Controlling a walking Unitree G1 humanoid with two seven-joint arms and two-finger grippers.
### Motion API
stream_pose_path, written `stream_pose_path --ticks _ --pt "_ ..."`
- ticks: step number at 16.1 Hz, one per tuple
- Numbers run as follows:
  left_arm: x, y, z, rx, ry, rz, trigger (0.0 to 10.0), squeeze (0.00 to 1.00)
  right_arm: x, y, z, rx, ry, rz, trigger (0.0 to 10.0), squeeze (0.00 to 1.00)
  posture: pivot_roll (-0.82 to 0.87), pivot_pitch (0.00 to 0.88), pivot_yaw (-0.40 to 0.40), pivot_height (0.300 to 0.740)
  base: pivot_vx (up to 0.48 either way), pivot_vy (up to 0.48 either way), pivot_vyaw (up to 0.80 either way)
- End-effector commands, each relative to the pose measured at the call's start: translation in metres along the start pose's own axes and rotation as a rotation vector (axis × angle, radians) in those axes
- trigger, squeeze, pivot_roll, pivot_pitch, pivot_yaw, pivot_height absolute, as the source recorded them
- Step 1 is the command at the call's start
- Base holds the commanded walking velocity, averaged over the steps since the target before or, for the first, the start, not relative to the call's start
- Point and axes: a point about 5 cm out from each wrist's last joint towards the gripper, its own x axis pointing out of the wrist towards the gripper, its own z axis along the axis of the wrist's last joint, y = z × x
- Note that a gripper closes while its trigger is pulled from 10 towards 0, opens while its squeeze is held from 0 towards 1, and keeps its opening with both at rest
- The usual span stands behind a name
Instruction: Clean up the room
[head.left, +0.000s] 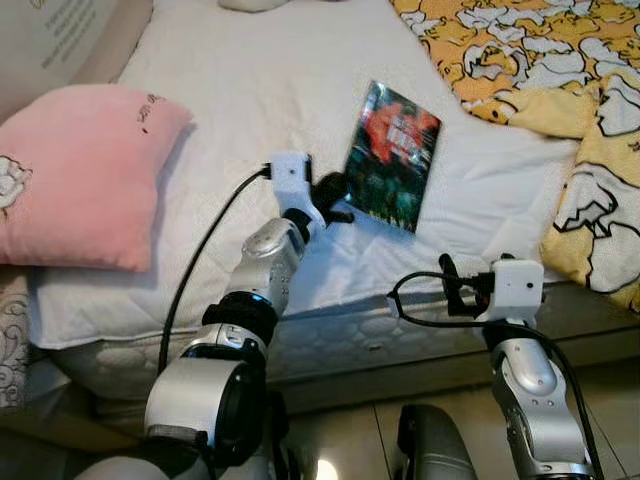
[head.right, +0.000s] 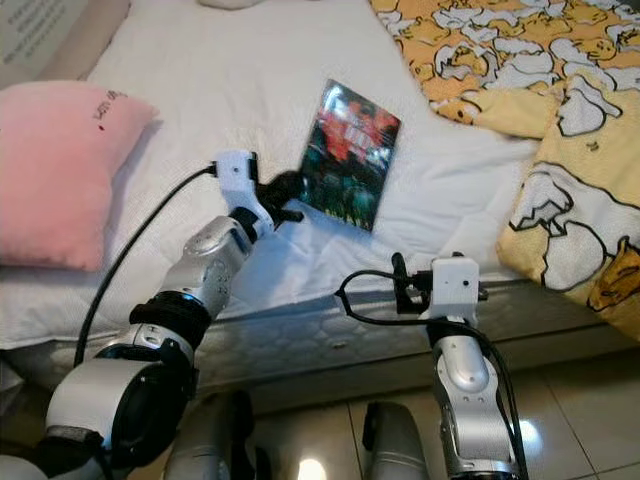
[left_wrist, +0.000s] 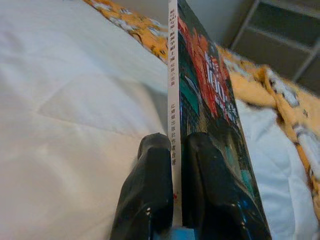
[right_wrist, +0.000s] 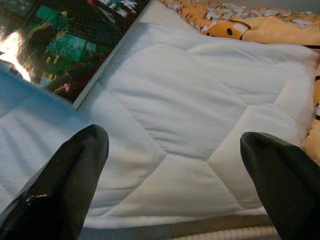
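Book (head.left: 392, 156) pinched at its spine by left pincer (head.left: 335, 198) over bed (head.left: 250, 100).

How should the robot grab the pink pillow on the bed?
Best guess: pinch the pink pillow at its corner nearest the book, coming from that side. That corner sticks out over the white mattress, so two claw fingers could close on it. The left claw is shut on the book's spine, while the open right claw sits by the bed edge.
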Motion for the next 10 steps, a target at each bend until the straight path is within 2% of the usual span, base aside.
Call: stream_pose_path --ticks 1,4,5,6,8,10 --pt "0.000 -0.006 -0.006 0.052 0.045 -0.033 10.0 0.00 0.002 0.001 0.000 -0.008 -0.004 0.004 10.0 0.00 -0.09 0.000 0.044 0.672 0.000 0.000 0.00" --pt "0.001 -0.009 -0.020 0.122 0.138 -0.017 10.0 0.00 0.000 0.002 -0.003 -0.011 0.009 0.005 10.0 0.00 -0.09 0.000 0.046 0.672 0.000 0.000 0.00" --pt "0.000 -0.010 -0.018 0.091 0.112 -0.026 10.0 0.69 -0.001 0.002 -0.004 -0.012 0.010 0.006 10.0 0.00 -0.10 0.000 0.047 0.672 0.000 0.000 0.00" --pt "0.001 -0.010 -0.021 0.116 0.138 -0.014 10.0 1.00 -0.002 0.003 -0.006 -0.015 0.013 0.010 10.0 0.00 -0.10 0.000 0.047 0.672 0.000 0.000 0.00" --pt "0.002 -0.012 -0.023 0.125 0.159 -0.009 10.0 1.00 -0.003 0.003 -0.007 -0.018 0.019 0.013 10.0 0.00 -0.10 0.000 0.046 0.672 0.000 0.000 0.00" --pt "0.005 -0.020 -0.026 0.111 0.185 -0.040 10.0 1.00 -0.005 0.003 -0.010 -0.024 0.032 0.022 10.0 0.00 -0.10 0.000 0.046 0.672 0.000 0.000 0.00"
